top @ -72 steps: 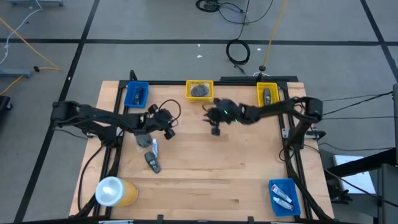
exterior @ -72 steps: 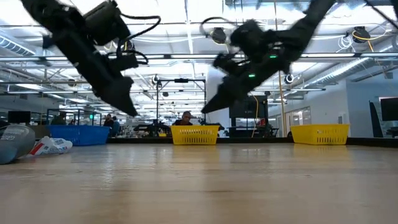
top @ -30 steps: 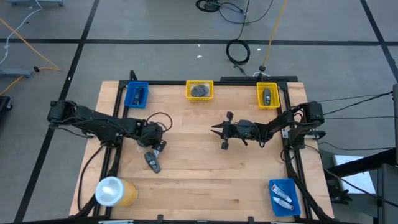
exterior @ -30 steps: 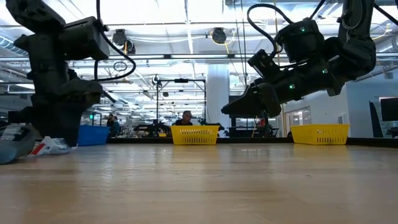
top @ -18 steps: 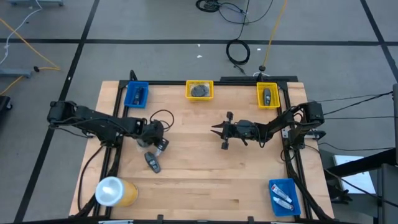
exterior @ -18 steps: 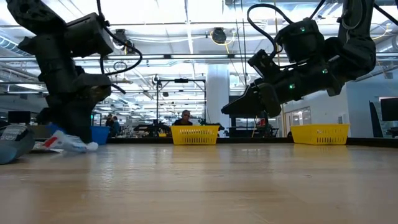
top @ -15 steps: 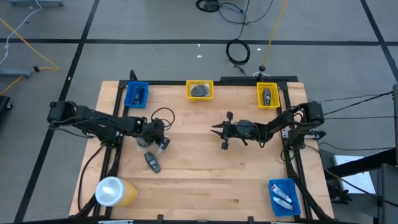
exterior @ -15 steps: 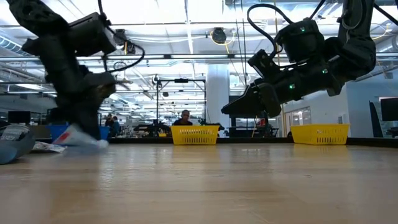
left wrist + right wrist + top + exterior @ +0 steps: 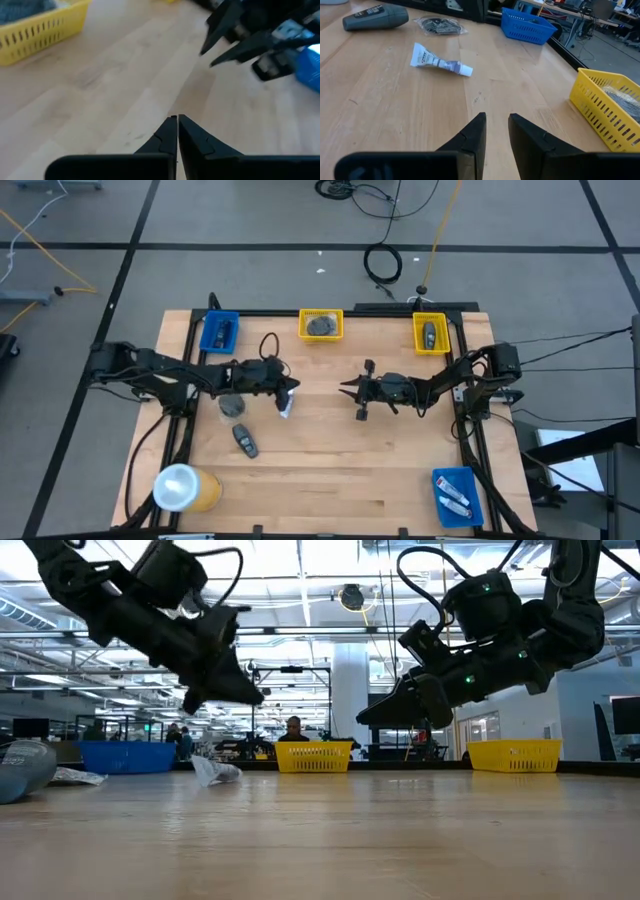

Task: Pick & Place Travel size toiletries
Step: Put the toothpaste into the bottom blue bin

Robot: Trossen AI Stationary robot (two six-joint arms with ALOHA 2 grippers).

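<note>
A small white tube with blue marks lies flat on the wood, left of the table's middle. My left gripper hangs just above it, shut and holding nothing, pointing toward the right arm. A grey disc in clear wrap and a black oblong piece lie on the table to its left. My right gripper hovers at mid-table, slightly open, with nothing between its fingers.
Along the far edge stand a blue bin and two yellow bins, each with an item inside. A second blue bin holding tubes is at the near right corner. A large yellow tub with a white lid stands at the near left.
My left gripper has shut, risen and swung toward the table's right edge, tipping from pointing down to nearly level. The white tube went with it from beside the wrapped disc toward the table's middle and now lies on the wood, free of the fingers.
</note>
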